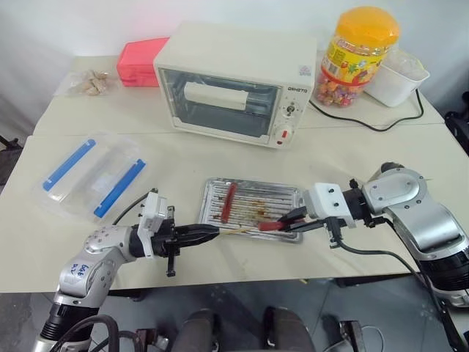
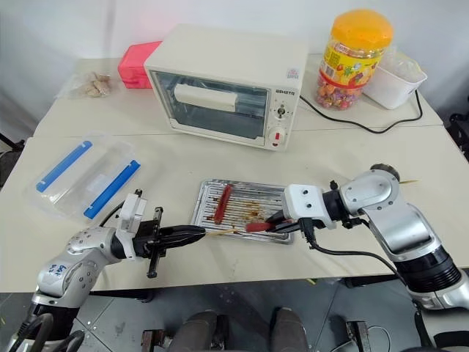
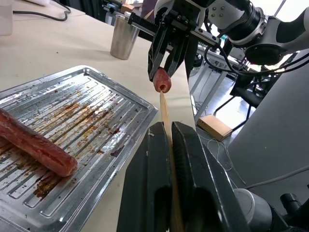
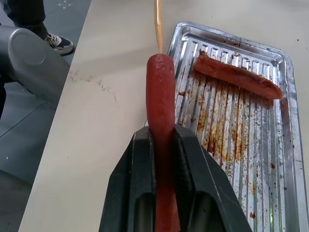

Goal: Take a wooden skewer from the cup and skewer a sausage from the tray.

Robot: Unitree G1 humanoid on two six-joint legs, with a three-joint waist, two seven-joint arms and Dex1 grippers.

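Over the near edge of the worktop [image 1: 366,147], in the left eye view, the left gripper [image 1: 209,233] has its fingers clamped on the wooden skewer [image 1: 233,231], which points level toward the right gripper [image 1: 297,220]. That one pinches the sausage [image 1: 270,226] above the tray [image 1: 289,192], whose ridged bottom carries a second sausage [image 1: 229,199] lying near its left end. Behind stand a toaster oven [image 1: 234,81], a yellow-lidded candy jar [image 1: 357,55] full of sweets and a white tub [image 1: 396,77].

From the left wrist, the cup [image 3: 124,37] stands beyond the tray; what it contains cannot be told.

From the right wrist, the skewer's tip touches the end of the held sausage.
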